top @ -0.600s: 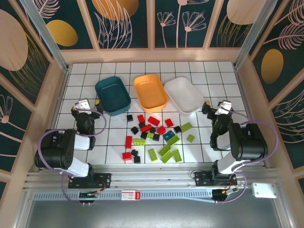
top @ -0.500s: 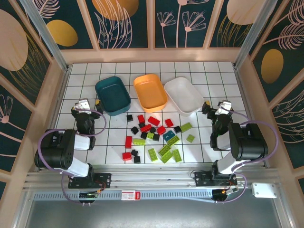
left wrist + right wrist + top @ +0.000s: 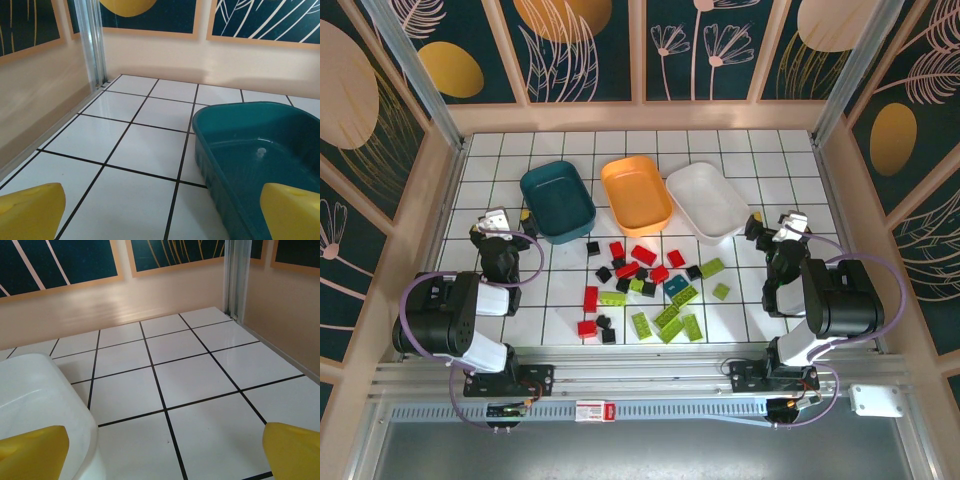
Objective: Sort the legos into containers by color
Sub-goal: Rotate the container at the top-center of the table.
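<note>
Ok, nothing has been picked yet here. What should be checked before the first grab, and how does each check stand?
1. Left gripper open and empty: ok.
2. Right gripper open and empty: ok.
3. Dark teal plastic tub, orange plastic tub and white plastic tub empty, side by side: ok.
4. Small studded plastic bricks, red, lime green and black, loose on the white tiled table between the arms: ok.
5. Bricks spaced for a clean pick: not ok, the red and black ones bunch together mid-pile.
6. Any bricks snapped together: cannot tell.
</note>
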Action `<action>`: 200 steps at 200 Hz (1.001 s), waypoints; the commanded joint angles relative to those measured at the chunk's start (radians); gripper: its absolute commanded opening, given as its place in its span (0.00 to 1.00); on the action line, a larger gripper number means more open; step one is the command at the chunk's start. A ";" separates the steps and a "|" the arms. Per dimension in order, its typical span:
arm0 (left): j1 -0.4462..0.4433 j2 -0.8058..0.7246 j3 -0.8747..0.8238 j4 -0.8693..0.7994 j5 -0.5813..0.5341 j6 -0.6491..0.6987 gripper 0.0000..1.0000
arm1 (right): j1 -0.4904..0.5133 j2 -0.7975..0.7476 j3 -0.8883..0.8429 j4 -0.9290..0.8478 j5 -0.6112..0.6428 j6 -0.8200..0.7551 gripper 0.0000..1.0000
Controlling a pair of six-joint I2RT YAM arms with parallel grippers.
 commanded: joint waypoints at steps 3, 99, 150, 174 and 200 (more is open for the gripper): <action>0.005 0.007 -0.005 0.050 0.020 0.004 0.99 | 0.006 0.008 0.009 0.037 -0.001 -0.005 0.99; 0.005 0.007 -0.006 0.050 0.019 0.005 0.99 | 0.009 0.008 0.009 0.037 0.001 -0.009 0.99; 0.005 0.008 -0.005 0.050 0.018 0.005 0.99 | 0.010 0.009 0.010 0.034 0.001 -0.010 0.99; 0.005 0.007 -0.006 0.050 0.019 0.005 0.99 | 0.010 0.009 0.010 0.034 0.001 -0.007 0.99; 0.005 0.009 -0.005 0.049 0.019 0.004 0.99 | -0.001 0.008 0.007 0.040 0.003 0.009 0.99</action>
